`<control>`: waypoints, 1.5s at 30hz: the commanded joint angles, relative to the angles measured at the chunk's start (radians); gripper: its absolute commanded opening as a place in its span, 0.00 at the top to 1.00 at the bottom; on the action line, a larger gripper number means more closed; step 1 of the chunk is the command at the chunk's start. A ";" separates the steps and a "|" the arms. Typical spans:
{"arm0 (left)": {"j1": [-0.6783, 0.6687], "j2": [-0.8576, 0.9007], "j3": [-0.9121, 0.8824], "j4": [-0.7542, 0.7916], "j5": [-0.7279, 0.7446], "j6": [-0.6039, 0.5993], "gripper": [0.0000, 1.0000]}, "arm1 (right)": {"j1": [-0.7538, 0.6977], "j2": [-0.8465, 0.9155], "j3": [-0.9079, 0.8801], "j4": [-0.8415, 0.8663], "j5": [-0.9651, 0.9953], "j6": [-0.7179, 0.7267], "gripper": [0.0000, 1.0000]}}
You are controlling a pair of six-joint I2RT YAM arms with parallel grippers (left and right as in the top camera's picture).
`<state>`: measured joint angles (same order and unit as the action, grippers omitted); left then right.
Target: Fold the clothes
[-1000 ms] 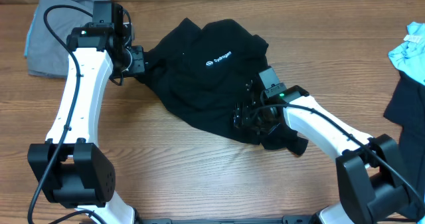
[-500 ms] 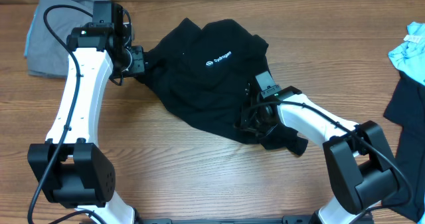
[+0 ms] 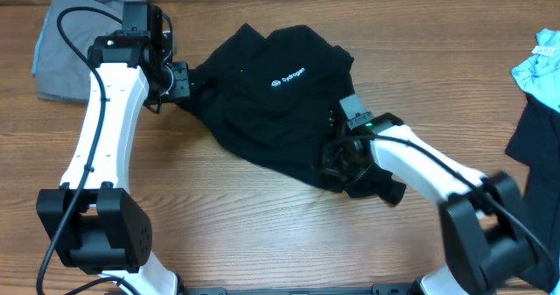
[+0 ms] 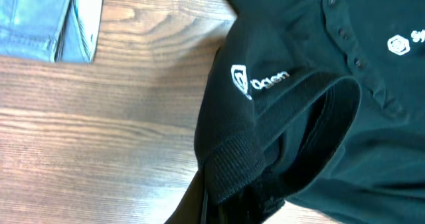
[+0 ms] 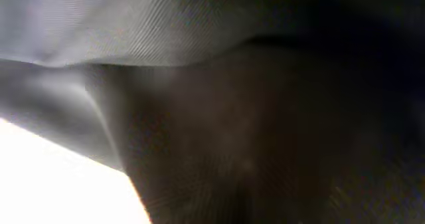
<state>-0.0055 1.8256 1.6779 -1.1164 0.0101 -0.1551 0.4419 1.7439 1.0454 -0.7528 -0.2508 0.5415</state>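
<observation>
On the wooden table point(image 3: 219, 216), about in the middle, the black polo shirt point(image 3: 276, 102) lies crumpled with the chest logo up, not yet spread flat. At its left edge the left gripper point(image 3: 182, 83) has its jaws closed on the shirt by the sleeve cuff point(image 4: 232, 171), and the cloth runs out in a point toward it. The right gripper point(image 3: 337, 159) is sunk into the lower hem. Its wrist camera sees only dark cloth against the lens, so I cannot tell what its closed jaws hold. This is, I think, the main danger: without sight, this gripper may have caught several layers together, or nothing, and a pull would then drag the whole shirt and not stretch it. The ribbed cuff is a small hold and may slip out if both arms pull apart strongly. Also the grey garment point(image 3: 74, 41) lies near the left arm and could be pushed if that arm swings back.
</observation>
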 commanded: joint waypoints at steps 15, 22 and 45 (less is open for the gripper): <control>-0.074 -0.687 0.080 -0.196 -0.010 -0.043 0.96 | 0.001 -0.754 0.381 -0.399 0.207 0.035 0.96; -0.074 -0.943 0.242 -0.294 -0.021 -0.059 0.96 | 0.001 -0.836 0.715 -0.586 0.255 0.035 0.96; -0.073 -0.283 0.529 -0.229 -0.043 -0.059 0.96 | -0.043 -0.365 0.949 -0.586 0.647 0.069 0.96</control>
<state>-0.0792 1.3861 2.2192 -1.3720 -0.0097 -0.2043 0.4347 1.2499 1.9949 -1.3579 0.3119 0.5888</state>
